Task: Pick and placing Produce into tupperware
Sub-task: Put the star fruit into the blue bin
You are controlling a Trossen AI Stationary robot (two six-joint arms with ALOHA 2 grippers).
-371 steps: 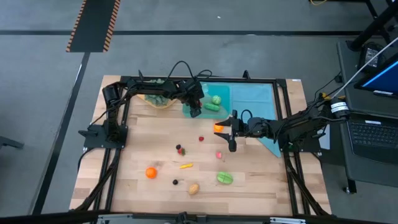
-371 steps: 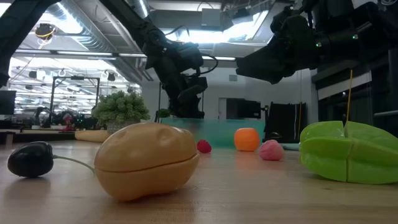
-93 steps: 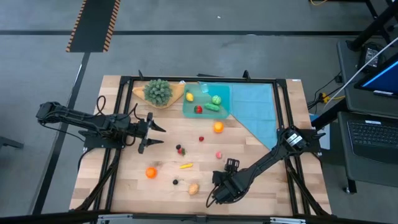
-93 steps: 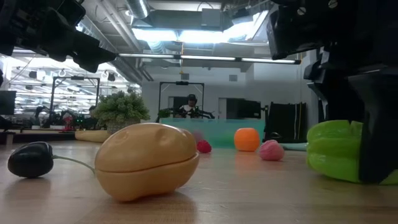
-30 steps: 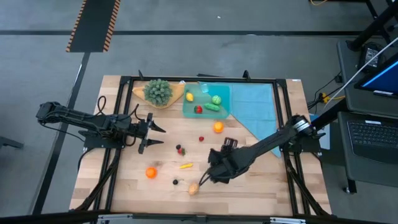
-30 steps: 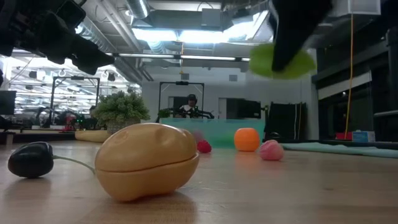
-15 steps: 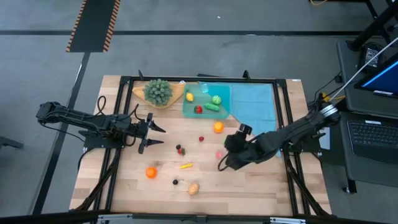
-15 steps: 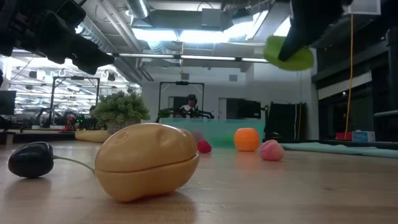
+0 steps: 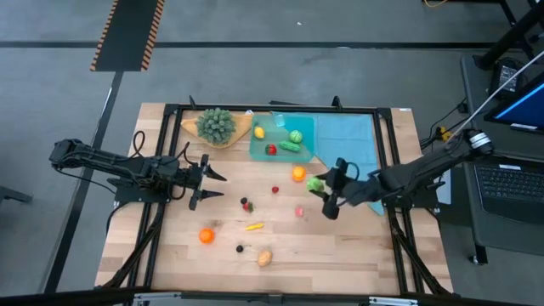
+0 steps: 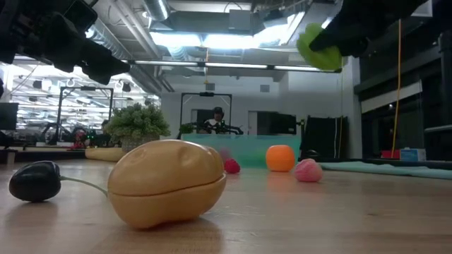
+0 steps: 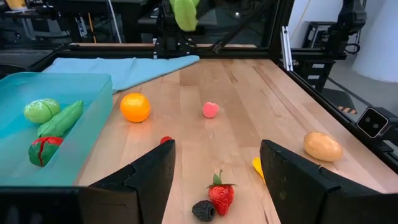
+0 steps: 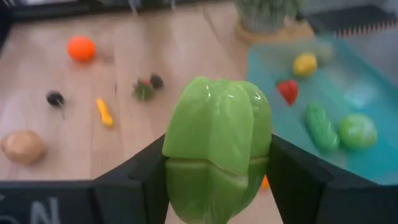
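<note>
Plastic, by its look: the green toy pepper [image 12: 217,149] sat clamped between the right gripper [image 9: 326,194] jaws, carried in the air short of the tupperware [image 9: 281,136], which lay ahead of those jaws. It seemed light, hard and smooth, so likely to slip; the hold across its broad ribbed middle looked sound. The left gripper [image 9: 204,177] waited with jaws spread and empty, a strawberry [image 11: 221,193] just ahead of them.

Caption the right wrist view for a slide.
Right gripper carries a green pepper toward the tupperware.
</note>
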